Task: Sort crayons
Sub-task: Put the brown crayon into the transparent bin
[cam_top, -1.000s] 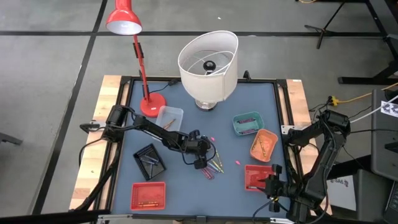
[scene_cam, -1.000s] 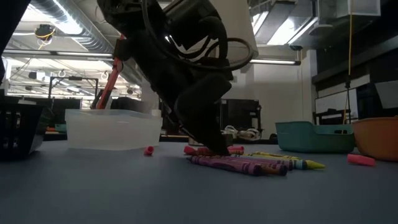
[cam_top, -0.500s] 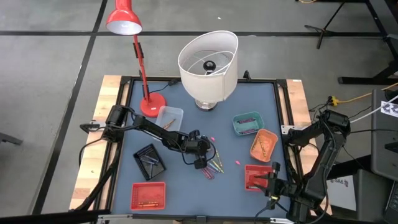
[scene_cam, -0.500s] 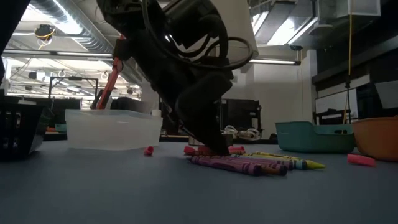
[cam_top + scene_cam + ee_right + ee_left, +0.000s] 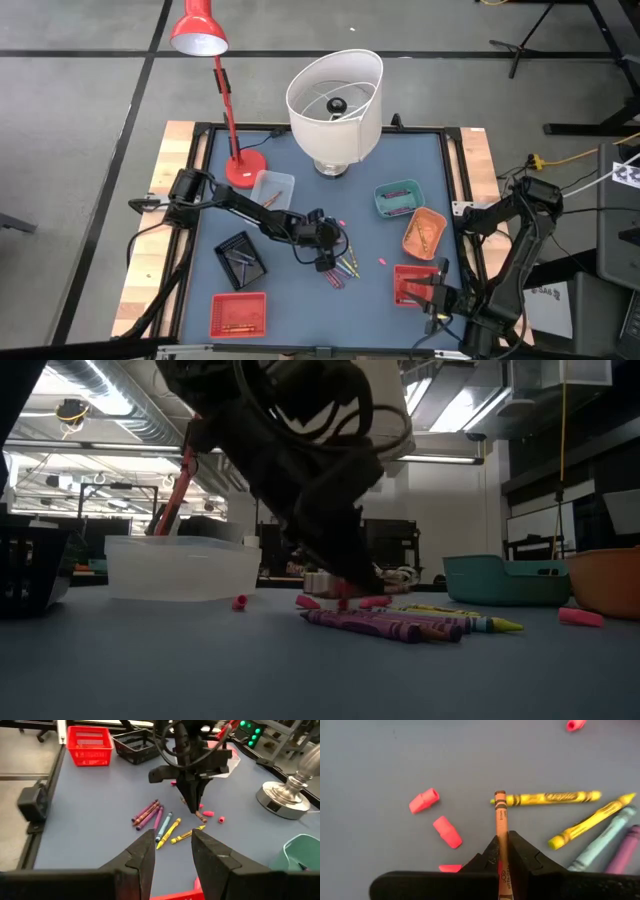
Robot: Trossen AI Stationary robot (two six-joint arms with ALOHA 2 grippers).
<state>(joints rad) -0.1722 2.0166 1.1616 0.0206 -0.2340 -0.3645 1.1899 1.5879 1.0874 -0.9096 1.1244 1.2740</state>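
Note:
Several crayons (image 5: 343, 270) lie loose mid-table: purple, yellow, blue-green and pink ones (image 5: 400, 625), which also show in the right wrist view (image 5: 160, 820). My left gripper (image 5: 325, 258) stands over them, shut on a brown-orange crayon (image 5: 501, 820). Short pink stubs (image 5: 447, 831) lie beside it. My right gripper (image 5: 432, 296) waits open (image 5: 172, 852) at the near right, by a red tray (image 5: 415, 283). My left gripper pinches the brown-orange crayon between its two fingers (image 5: 520, 857), on the wrapped shaft (image 5: 502, 851) toward its back end. The crayon lies across the fingertips, its free end (image 5: 500, 796) sticking out past the tips. The fingers point steeply down from above, and the crayon is held crosswise at their tips.
Around the pile stand a clear tray (image 5: 273, 187), a black basket (image 5: 241, 255), a red tray (image 5: 238, 313), a teal tray (image 5: 398, 198) and an orange tray (image 5: 424, 233). A red desk lamp (image 5: 245, 170) and a white lampshade (image 5: 335, 95) stand at the far edge.
My left gripper has risen a little from the table at the pile, now shut, taking the brown-orange crayon up with it. The other crayons have stayed where they were.

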